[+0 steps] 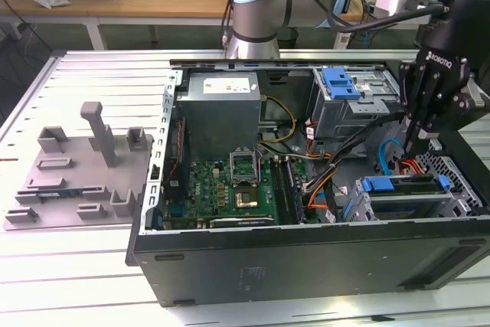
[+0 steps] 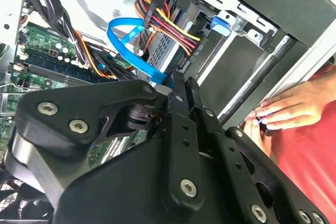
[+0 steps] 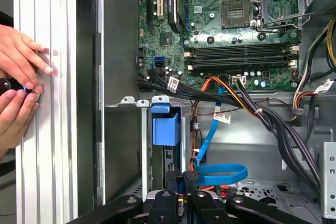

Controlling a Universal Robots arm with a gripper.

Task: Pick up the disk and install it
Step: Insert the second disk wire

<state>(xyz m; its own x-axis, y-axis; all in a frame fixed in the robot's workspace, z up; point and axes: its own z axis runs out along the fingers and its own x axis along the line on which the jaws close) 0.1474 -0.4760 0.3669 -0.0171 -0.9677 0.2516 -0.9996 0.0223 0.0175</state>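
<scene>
The disk [image 1: 402, 184] sits edge-up in the drive cage at the open computer case's front corner, on the exterior view's right. Its blue carrier frame shows at both ends, and one blue end [image 3: 165, 129] appears in the first wrist view. My gripper [image 1: 411, 147] hangs just above the disk with its black fingers nearly together and something thin between them. The fingers [image 2: 176, 85] point down beside the cage in the second wrist view. The gripper's tip [image 3: 190, 177] is close to a blue cable loop [image 3: 220, 171].
A grey box [image 1: 222, 105] and a blue clip on a perforated cage [image 1: 341, 82] stand at the case's back. The motherboard [image 3: 236, 35] and cable bundles [image 3: 252, 103] fill the middle. A person's hands [image 3: 16, 82] rest by the case wall. A grey fixture plate [image 1: 76, 174] lies outside.
</scene>
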